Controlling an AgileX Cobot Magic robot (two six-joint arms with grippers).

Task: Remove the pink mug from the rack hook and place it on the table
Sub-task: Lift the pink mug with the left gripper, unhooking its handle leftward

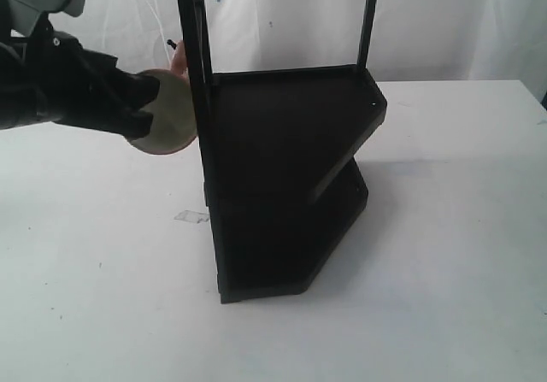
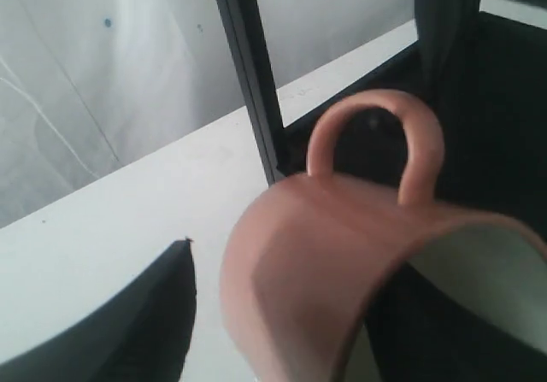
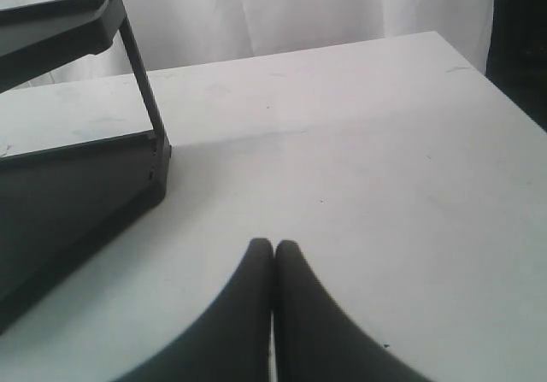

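The pink mug (image 1: 167,119) hangs beside the rack's (image 1: 286,185) left post, its cream inside facing the exterior camera. Its loop handle (image 2: 423,147) is up at the rack hook (image 1: 173,43); whether it rests on the hook is unclear. My left gripper (image 1: 144,113) straddles the mug's wall (image 2: 291,271). The outer finger (image 2: 145,322) stands a sliver apart from the pink side, and the other is a dark shape inside the mug. My right gripper (image 3: 273,247) is shut and empty, low over the table (image 3: 367,143), outside the exterior view.
A scrap of clear tape (image 1: 190,216) lies on the table (image 1: 444,228) left of the rack's base. The rack's lower shelf corner (image 3: 158,155) is well away from my right gripper. A white curtain (image 1: 444,23) hangs behind the table.
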